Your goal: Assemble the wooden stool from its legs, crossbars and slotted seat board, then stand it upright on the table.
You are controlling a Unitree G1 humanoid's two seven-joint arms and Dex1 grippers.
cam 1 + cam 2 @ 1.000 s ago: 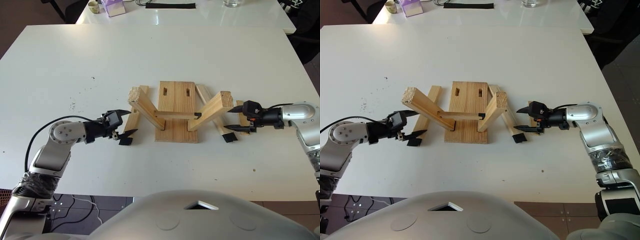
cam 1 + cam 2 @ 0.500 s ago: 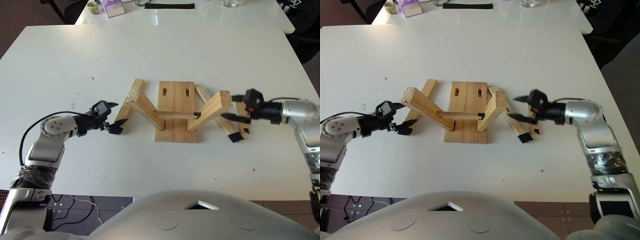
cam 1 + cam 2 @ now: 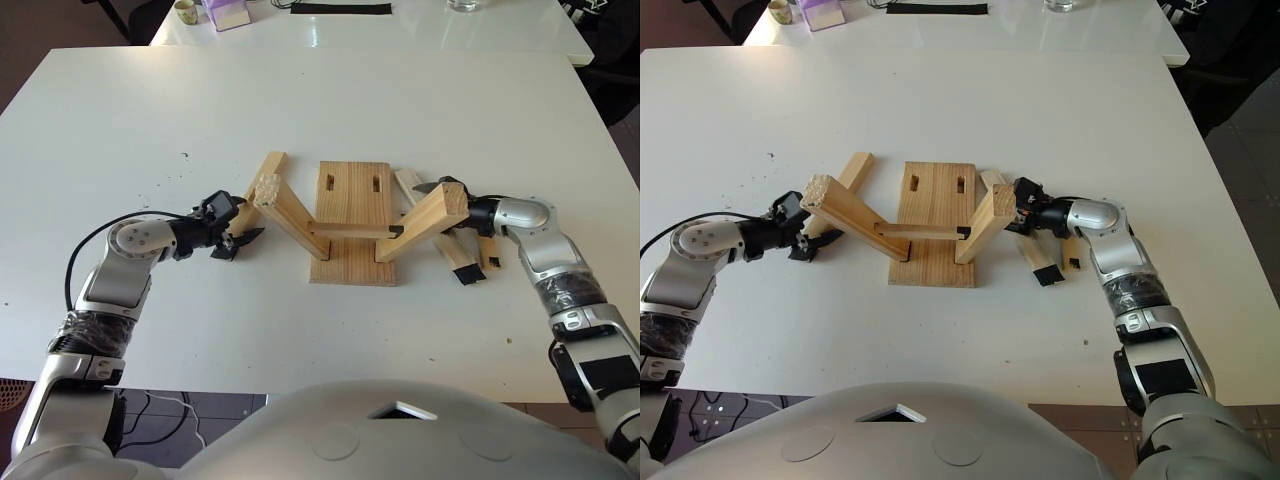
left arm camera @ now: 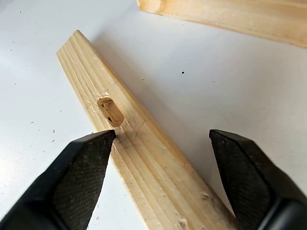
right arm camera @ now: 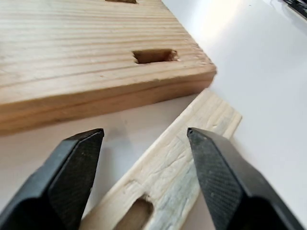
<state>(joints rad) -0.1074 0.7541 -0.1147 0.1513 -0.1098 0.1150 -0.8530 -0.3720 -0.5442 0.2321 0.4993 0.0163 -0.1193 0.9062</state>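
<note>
Left jaws and right jaws stood wide, empty. Both had closed in since earlier: left around a loose bar [image 4: 144, 158] on the desk [image 3: 150, 130], right at a second bar [image 5: 192, 143] beside the seat board [image 5: 72, 57]. Grasps likely next.

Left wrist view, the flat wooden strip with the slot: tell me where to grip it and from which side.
Grip the wooden strip across its narrow width, close beside the slot, coming straight down from above. It lies flat on the table, so probably only its two long edges offer opposed faces. The open left gripper straddles it there.
</note>
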